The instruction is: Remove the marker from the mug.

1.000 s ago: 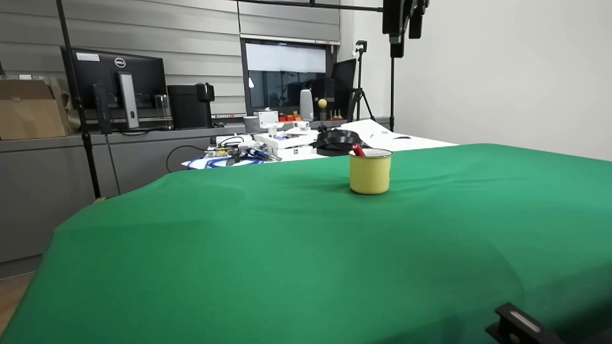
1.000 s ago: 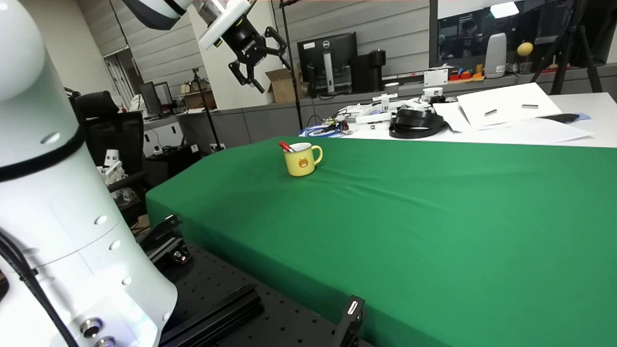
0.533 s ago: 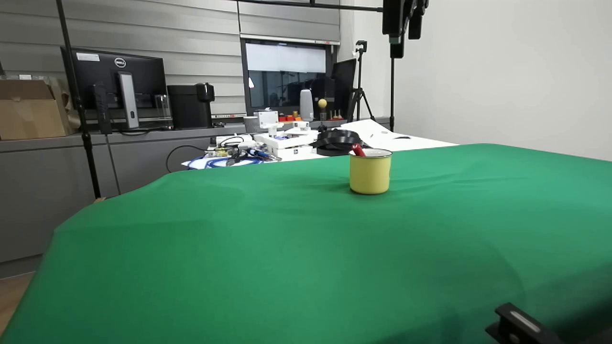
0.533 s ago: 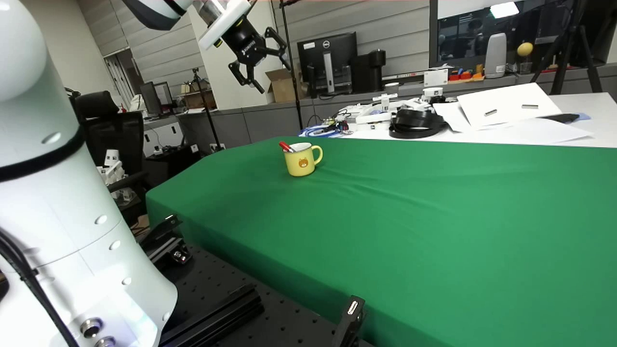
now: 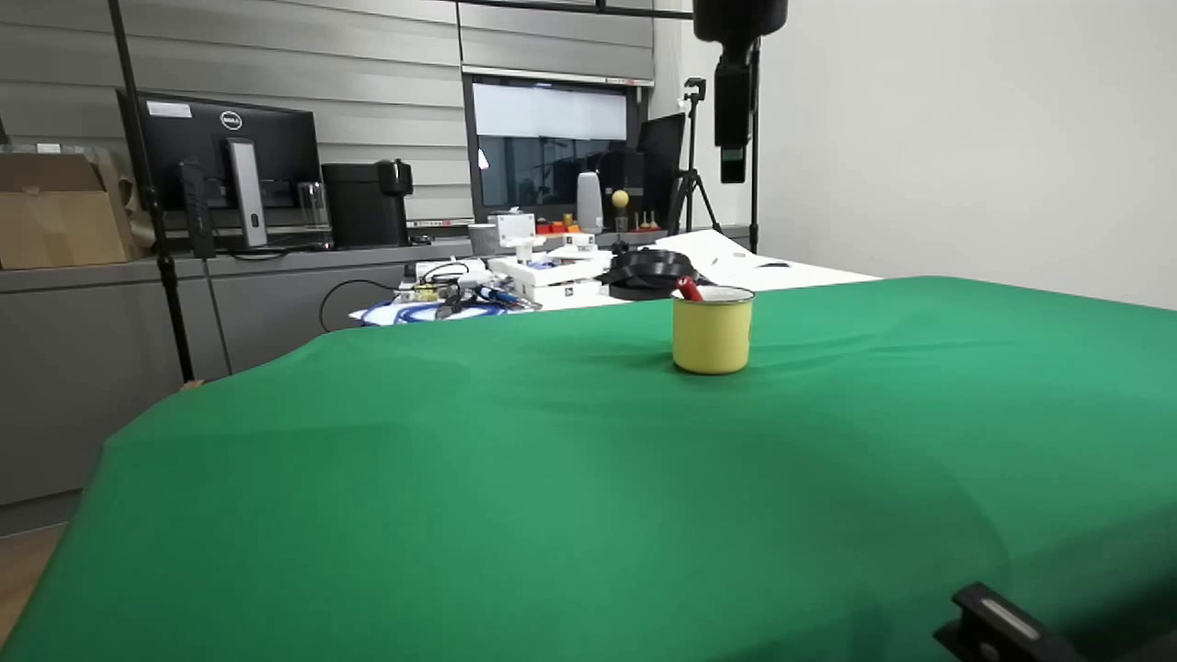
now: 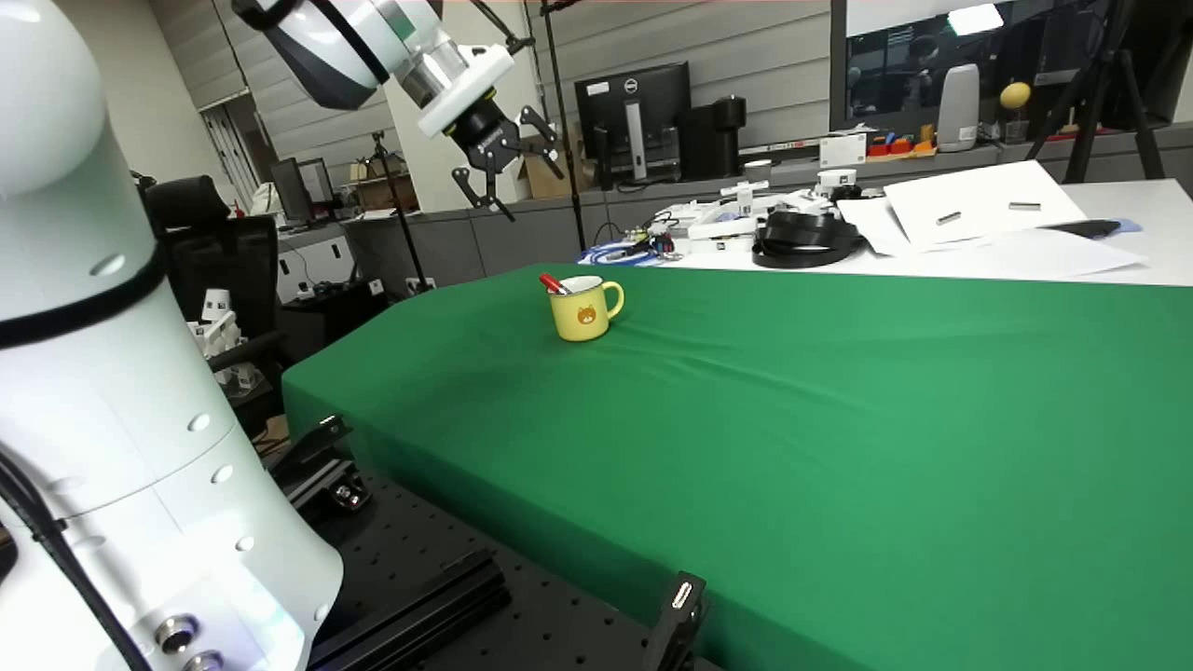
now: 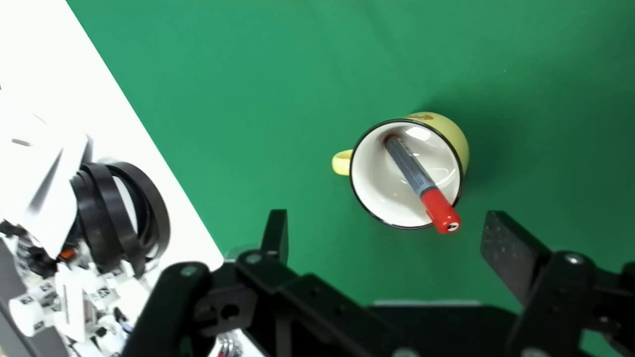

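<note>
The yellow mug (image 6: 580, 318) stands upright on the green cloth, also in an exterior view (image 5: 711, 337). Its inside is white and its rim dark in the wrist view (image 7: 378, 191); its handle points left there. The marker (image 7: 419, 181), grey with a red cap, leans in the mug, cap end up and out over the rim. The red cap shows in both exterior views (image 6: 554, 283) (image 5: 688, 289). My gripper (image 6: 535, 197) is open and empty, well above the mug and apart from it. In the wrist view its fingers (image 7: 388, 215) stand wide apart, below the mug in the picture.
The green-covered table (image 6: 839, 419) carries the mug near its far side. A white table (image 6: 1156, 224) behind it holds black coiled straps (image 6: 807, 240), papers and white parts. A black pole (image 6: 565, 121) stands behind the gripper. Black clamps (image 6: 678, 615) sit at the near edge.
My gripper has moved down in both exterior views within the last half second, with a small sideways shift. It held still before that. The mug and marker have not moved.
</note>
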Robot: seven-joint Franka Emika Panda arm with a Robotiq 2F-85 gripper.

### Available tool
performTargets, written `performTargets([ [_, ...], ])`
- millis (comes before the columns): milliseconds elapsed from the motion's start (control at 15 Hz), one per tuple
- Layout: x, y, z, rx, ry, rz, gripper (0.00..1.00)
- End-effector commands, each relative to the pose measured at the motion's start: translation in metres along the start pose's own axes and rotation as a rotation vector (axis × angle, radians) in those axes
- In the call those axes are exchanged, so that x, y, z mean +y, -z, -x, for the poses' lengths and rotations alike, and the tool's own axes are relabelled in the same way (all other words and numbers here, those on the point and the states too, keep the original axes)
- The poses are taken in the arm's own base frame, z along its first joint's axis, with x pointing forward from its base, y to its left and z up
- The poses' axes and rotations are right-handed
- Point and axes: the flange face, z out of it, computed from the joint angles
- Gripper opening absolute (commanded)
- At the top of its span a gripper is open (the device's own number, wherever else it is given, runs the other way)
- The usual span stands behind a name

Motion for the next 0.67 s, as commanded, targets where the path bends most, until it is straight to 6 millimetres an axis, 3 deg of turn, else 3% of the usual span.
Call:
performTargets([
  [0,-0.003,-0.039,-0.024,0.016,0.198,-0.055,1.00],
  [200,-0.008,-0.059,-0.036,0.011,0.339,-0.091,1.00],
  [600,-0.025,-0.073,-0.054,-0.024,0.509,-0.101,1.00],
])
